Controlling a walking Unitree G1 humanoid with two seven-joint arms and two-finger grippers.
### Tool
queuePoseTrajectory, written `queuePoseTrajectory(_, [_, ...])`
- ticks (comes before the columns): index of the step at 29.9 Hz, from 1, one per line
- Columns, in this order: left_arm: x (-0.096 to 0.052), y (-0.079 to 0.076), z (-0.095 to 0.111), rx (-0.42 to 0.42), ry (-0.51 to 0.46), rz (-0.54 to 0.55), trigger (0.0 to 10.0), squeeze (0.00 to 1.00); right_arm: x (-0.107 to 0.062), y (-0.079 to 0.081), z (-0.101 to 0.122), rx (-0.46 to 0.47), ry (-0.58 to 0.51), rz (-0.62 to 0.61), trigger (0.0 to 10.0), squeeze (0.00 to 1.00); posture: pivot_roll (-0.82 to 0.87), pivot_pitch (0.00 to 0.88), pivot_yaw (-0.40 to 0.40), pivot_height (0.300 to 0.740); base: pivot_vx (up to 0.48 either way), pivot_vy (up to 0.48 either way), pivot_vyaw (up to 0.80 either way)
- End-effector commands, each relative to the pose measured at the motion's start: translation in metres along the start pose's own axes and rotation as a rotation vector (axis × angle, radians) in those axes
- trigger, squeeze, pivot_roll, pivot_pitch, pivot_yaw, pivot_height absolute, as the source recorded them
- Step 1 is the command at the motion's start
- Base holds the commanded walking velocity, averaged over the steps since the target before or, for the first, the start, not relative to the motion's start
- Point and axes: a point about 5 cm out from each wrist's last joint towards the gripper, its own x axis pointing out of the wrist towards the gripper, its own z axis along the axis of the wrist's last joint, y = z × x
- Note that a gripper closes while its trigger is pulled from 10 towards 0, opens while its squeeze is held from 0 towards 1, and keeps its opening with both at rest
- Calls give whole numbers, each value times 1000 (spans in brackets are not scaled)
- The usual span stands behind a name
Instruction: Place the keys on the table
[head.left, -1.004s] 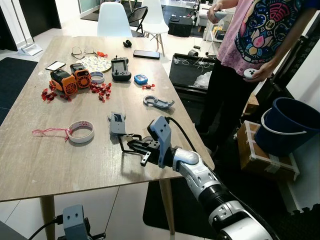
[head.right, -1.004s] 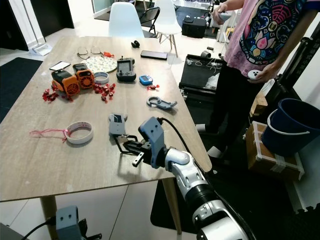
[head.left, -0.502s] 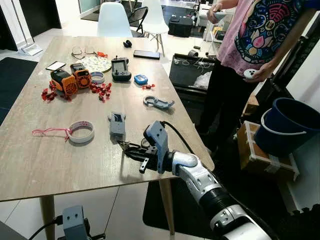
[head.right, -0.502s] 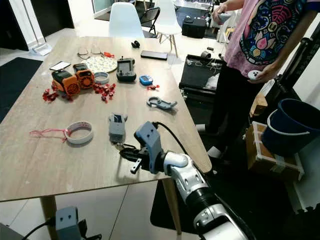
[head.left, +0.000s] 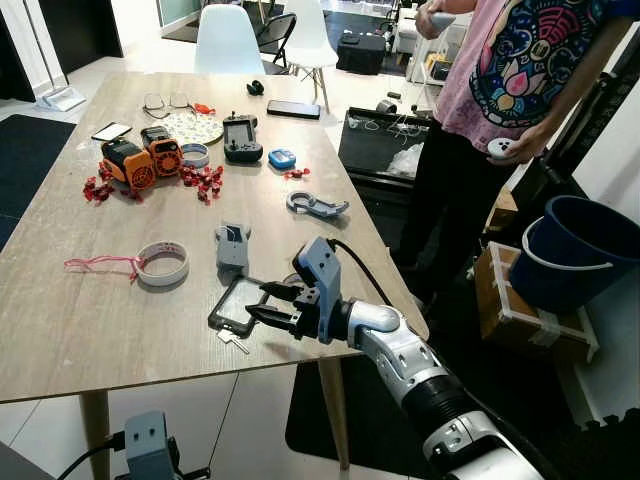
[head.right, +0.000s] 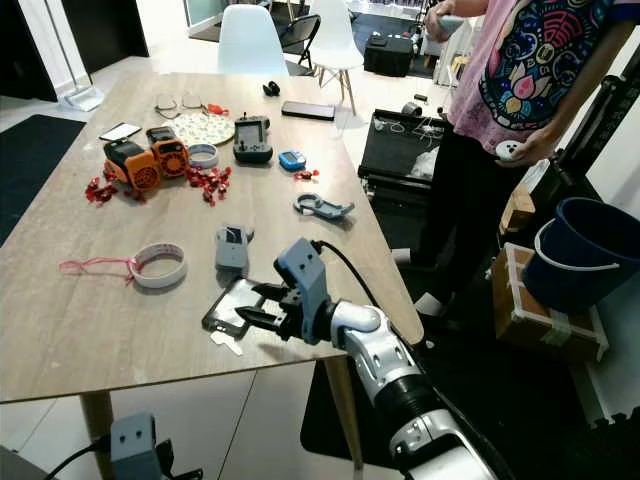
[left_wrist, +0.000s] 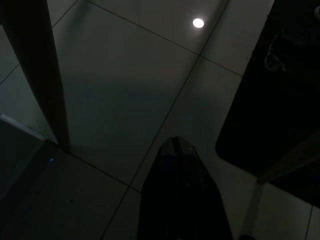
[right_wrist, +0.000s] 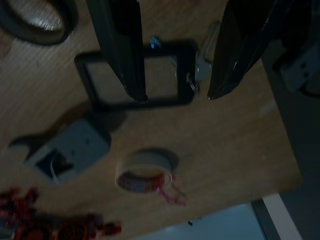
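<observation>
Hovering my right gripper (head.left: 258, 304), fingers spread and holding nothing, above the keys (head.left: 234, 323); one flat black-framed tag lies on the table (head.left: 90, 330), its keys pointing toward the near edge.

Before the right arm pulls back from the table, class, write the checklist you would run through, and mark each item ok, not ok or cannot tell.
1. Keys lie on the table: ok, they rest near the front edge with the black card holder.
2. Right tool has let go: ok, its fingers are spread, apart from the keys.
3. Keys safe from falling: cannot tell, they are close to the edge.
4. Retreat path clear of the grey device: ok, it lies farther in.
5. Person clear of the arm: ok, standing beyond the table's right side.
</observation>
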Motion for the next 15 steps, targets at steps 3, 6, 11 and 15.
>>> queuePoseTrajectory(3, [-4, 0, -8, -13, 28, 6, 10000, 0, 0, 2, 21, 23, -76, 38, 10000, 0, 64, 53, -86, 740, 0, 0, 0])
queuePoseTrajectory(6, [-4, 0, -8, -11, 28, 6, 10000, 0, 1, 0, 35, 37, -153, 19, 10000, 0, 64, 53, -86, 740, 0, 0, 0])
queuePoseTrajectory(11, [-5, 1, -9, -3, 31, 4, 10000, 0, -49, -72, 61, 88, -385, -566, 10000, 0, 64, 50, -88, 740, 0, 0, 0])
queuePoseTrajectory(15, [-6, 1, -10, 4, 34, 1, 10000, 0, -97, -105, 54, 127, -430, -899, 10000, 0, 63, 47, -87, 740, 0, 0, 0])
